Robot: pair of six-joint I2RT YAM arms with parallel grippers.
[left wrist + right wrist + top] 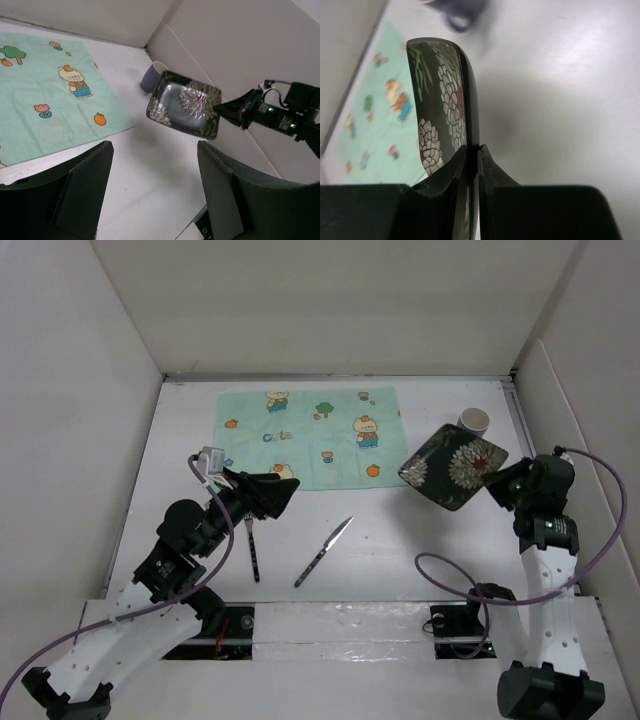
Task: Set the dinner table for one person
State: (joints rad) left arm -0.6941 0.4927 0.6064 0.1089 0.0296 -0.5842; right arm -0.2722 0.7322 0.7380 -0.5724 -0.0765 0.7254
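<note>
My right gripper is shut on the rim of a black square plate with white flowers and holds it tilted above the white dinner table, right of the mint-green placemat. In the right wrist view the plate stands edge-on between my fingers. It also shows in the left wrist view. My left gripper is open and empty by the placemat's front edge, its jaws wide apart. A fork and a knife lie on the table in front.
A purple mug stands at the back right, behind the plate; it shows too in the left wrist view. Upright white panels border the table on the left, back and right.
</note>
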